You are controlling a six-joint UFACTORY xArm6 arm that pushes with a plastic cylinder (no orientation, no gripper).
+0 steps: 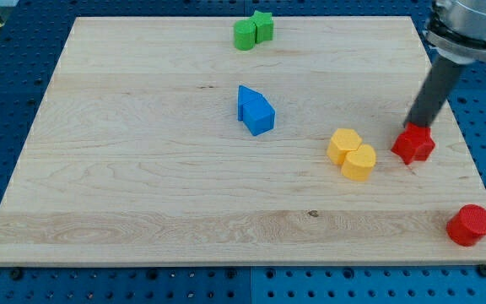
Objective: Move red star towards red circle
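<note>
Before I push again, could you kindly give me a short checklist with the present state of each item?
1. My tip sits at the upper edge of the red star-shaped block: ok.
2. The red round block lies toward the view's bottom right of the star: ok.
3. Board between star and circle holds no other block: ok.
4. The two yellow blocks lie to the star's left, off the path: ok.
5. Tip actually touching the star: cannot tell.

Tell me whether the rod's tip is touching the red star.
Touching, as far as the camera view shows: my tip meets the top edge of the red star with no board visible between them, on its side away from the red circle.
</note>
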